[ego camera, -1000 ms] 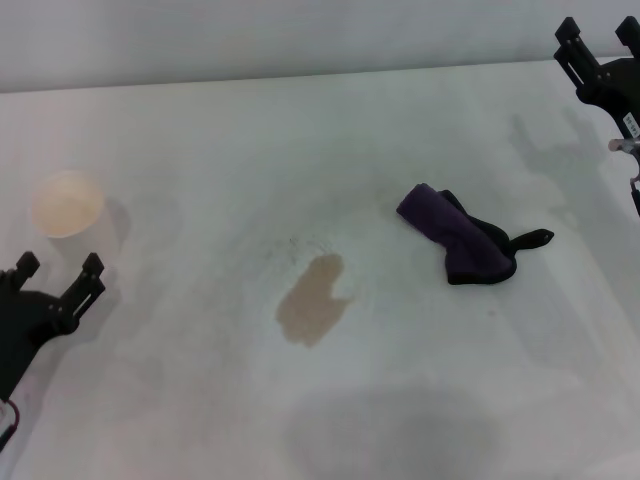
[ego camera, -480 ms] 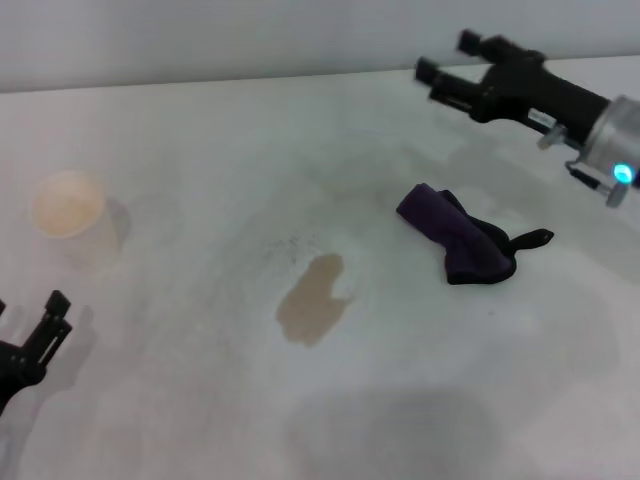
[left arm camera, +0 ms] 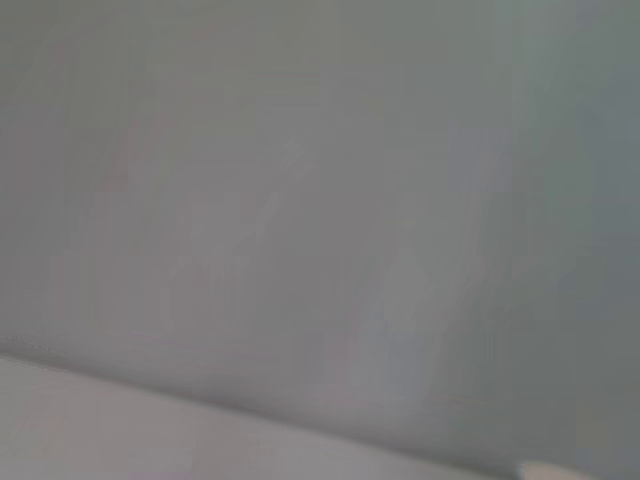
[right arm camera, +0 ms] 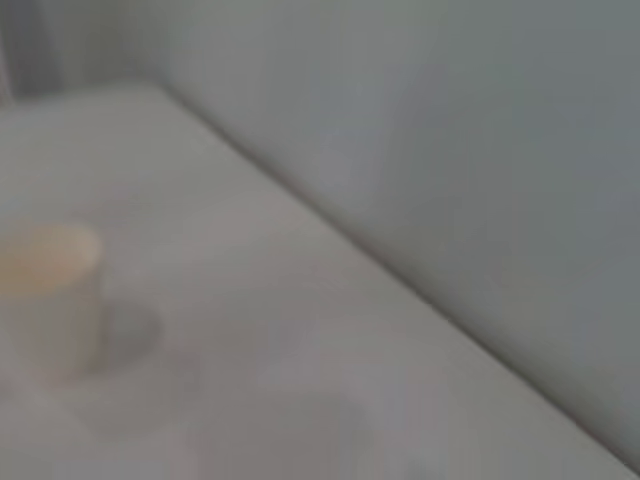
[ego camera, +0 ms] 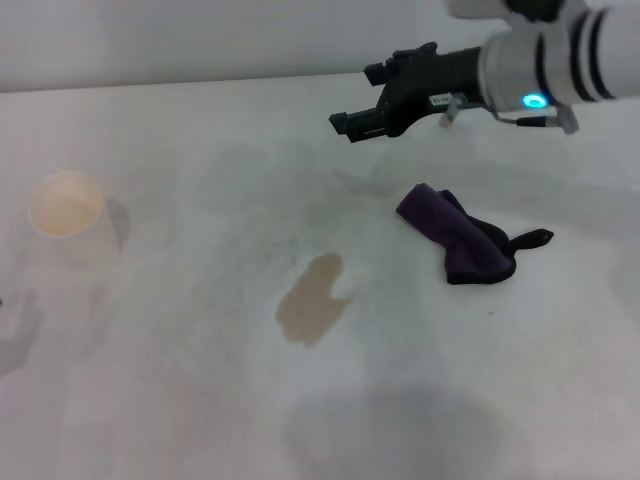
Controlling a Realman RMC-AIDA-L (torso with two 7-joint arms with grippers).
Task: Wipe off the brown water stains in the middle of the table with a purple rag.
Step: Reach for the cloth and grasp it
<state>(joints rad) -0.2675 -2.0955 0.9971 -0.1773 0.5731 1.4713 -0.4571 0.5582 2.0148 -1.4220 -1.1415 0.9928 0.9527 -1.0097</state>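
Right hand open, empty, above purple rag; cup far left of brown water stains.

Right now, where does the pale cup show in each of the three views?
Head view: the cup stands at the table's left side, far from the brown water stains.
Left wrist view: only its pale rim shows, at the bottom right corner.
Right wrist view: the cup is at the lower left, upright.
Shared landmark: the table's far edge against the wall, seen in head and right wrist views.
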